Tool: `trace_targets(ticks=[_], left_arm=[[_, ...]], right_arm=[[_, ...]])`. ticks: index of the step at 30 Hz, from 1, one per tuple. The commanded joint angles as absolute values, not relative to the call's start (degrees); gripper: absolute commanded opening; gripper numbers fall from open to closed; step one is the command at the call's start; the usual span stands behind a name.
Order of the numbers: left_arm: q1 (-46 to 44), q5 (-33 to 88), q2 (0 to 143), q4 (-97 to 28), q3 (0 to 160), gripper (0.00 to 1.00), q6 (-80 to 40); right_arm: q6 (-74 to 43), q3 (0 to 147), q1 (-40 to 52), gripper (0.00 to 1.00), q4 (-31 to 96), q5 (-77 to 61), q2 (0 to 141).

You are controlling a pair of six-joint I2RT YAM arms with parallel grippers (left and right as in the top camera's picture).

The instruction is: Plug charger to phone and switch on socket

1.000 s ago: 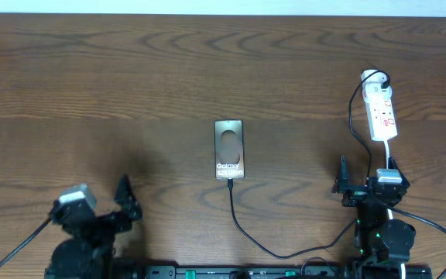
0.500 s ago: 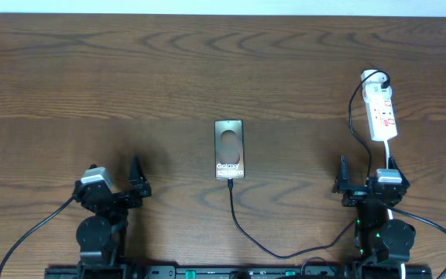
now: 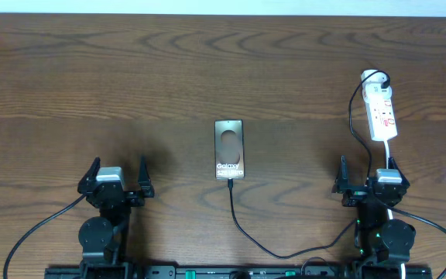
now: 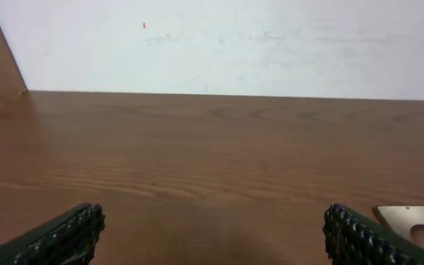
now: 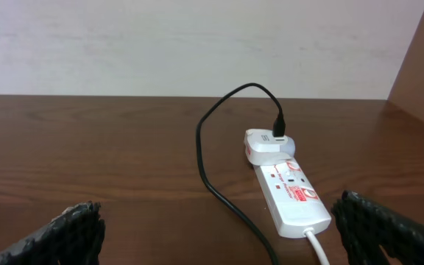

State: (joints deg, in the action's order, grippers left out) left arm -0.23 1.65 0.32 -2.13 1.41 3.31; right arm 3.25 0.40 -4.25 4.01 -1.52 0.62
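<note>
Jaws on the left end effector (image 3: 117,172) stand wide apart over bare brown wooden worktop (image 3: 91,77), holding nothing. The right end effector (image 3: 367,174) is spread just as wide and also empty.

The small flat rectangular phone (image 3: 229,149), shiny grey-brown with a dark oval patch and white "Galaxy" lettering, lies flat between the two end effectors. It is ahead and to the right of the left one, and ahead and well to the left of the right one. In the left wrist view only its pale corner shows, just beyond the right finger (image 4: 359,237).

The thin black charger cable (image 3: 242,229) meets the phone's near short edge with its small connector tip; whether it is fully seated cannot be told. From there it curves back toward the right end effector and on past its left side.

The white elongated power strip socket (image 3: 382,114), with small red markings and a thick white cord, lies straight ahead of the right end effector. The charger's white plug (image 5: 265,145) sits at its far end.
</note>
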Motion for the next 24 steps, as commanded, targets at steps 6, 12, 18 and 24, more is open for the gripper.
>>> trace_targets(ticks=[6,12,18,24], left_arm=[[-0.5,2.5,0.1,-3.9,0.2,0.97,1.0],[-0.5,2.5,0.1,-3.9,0.2,0.97,1.0],[-0.4,2.5,0.1,-3.9,0.2,0.97,1.0],[-0.4,2.5,0.2,-3.9,0.2,0.97,1.0]], right_arm=[[3.9,0.3,-4.0,0.99,4.3,-1.5,0.3],[3.9,0.3,-4.0,0.99,4.3,-1.5,0.3],[3.9,0.3,-4.0,1.0,4.3,-1.5,0.3],[3.9,0.3,-4.0,0.99,4.3,-1.5,0.3]])
